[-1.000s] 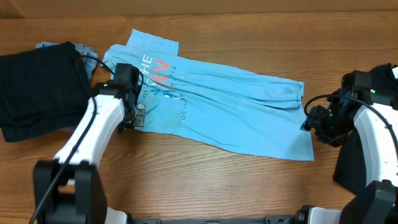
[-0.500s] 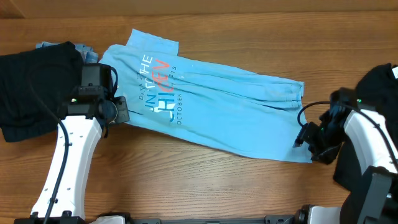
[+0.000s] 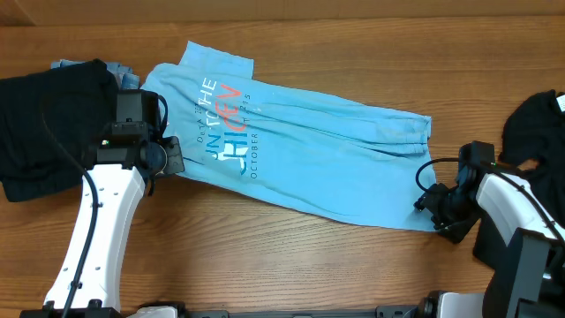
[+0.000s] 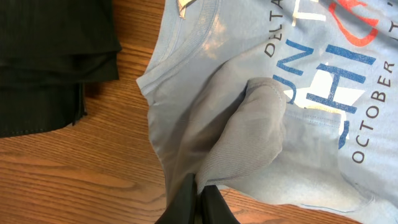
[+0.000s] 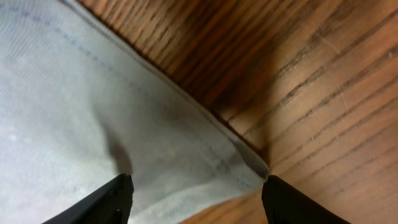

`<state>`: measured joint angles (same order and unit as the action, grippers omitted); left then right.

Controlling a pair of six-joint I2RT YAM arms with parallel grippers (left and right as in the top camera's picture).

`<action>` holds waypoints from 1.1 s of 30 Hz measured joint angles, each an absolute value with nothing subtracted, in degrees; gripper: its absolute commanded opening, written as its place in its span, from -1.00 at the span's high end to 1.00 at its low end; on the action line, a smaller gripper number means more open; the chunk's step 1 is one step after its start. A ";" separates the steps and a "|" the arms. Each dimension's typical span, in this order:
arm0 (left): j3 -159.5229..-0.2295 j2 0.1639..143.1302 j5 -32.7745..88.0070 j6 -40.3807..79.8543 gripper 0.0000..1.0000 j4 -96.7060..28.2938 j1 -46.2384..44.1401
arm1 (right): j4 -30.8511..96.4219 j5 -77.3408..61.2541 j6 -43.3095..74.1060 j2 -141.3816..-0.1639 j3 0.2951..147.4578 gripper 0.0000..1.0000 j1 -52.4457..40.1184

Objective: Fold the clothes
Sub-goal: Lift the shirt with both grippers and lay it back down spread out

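Note:
A light blue T-shirt (image 3: 300,150) with printed lettering lies spread across the wooden table, collar end at the left. My left gripper (image 3: 174,159) is shut on a pinched fold of the shirt (image 4: 236,137) near its collar edge; its fingers (image 4: 198,202) are closed together on the cloth. My right gripper (image 3: 433,212) is open at the shirt's lower right corner, its two fingers straddling the hem corner (image 5: 249,165) low over the table.
A black folded garment (image 3: 48,119) lies at the far left, beside the shirt's collar; it also shows in the left wrist view (image 4: 56,56). Another dark garment (image 3: 538,119) lies at the right edge. Bare wood runs along the front of the table (image 3: 291,256).
The left gripper pulled back left off the print, which now shows, and rose. The right gripper moved down and left to the shirt's lower right corner.

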<state>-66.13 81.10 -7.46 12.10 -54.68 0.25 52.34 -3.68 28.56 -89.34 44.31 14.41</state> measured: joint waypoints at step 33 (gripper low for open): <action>-111.92 60.55 -0.95 7.29 0.92 -64.49 0.25 | 94.56 -4.16 13.89 -88.33 146.89 0.93 14.17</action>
